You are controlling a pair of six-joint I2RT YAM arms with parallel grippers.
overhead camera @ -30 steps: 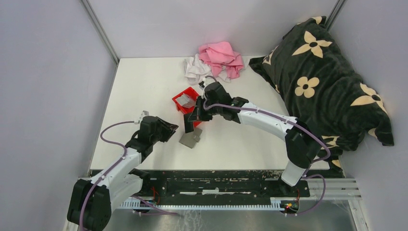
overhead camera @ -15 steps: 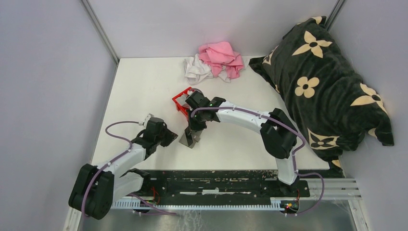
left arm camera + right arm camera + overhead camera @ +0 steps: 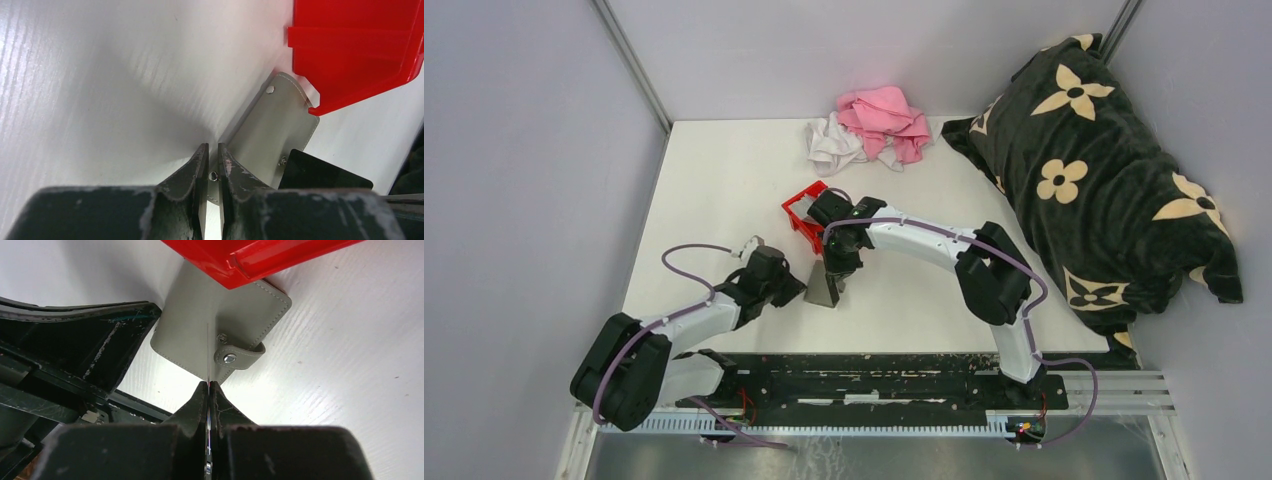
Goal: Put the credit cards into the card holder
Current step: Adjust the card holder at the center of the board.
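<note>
The grey card holder (image 3: 821, 296) lies on the white table in front of the red bin (image 3: 801, 213). My left gripper (image 3: 799, 290) is at its left edge. In the left wrist view the fingers (image 3: 212, 148) are closed on the card holder's (image 3: 270, 125) near corner, beside a snap. My right gripper (image 3: 834, 275) stands over it, shut on a thin credit card (image 3: 207, 352) seen edge-on, its far end over the card holder (image 3: 195, 320) beside the snap strap (image 3: 235, 356). The card looks dark in the left wrist view (image 3: 320, 172). Other cards are hidden.
The red bin's (image 3: 355, 45) corner overlaps the card holder's far end. Pink and white cloths (image 3: 874, 125) lie at the back of the table. A black flowered pillow (image 3: 1094, 170) fills the right side. Grey walls enclose the table.
My right gripper came from the red bin down over the card holder with the card. My left gripper slid right to the card holder's edge and closed on it.
</note>
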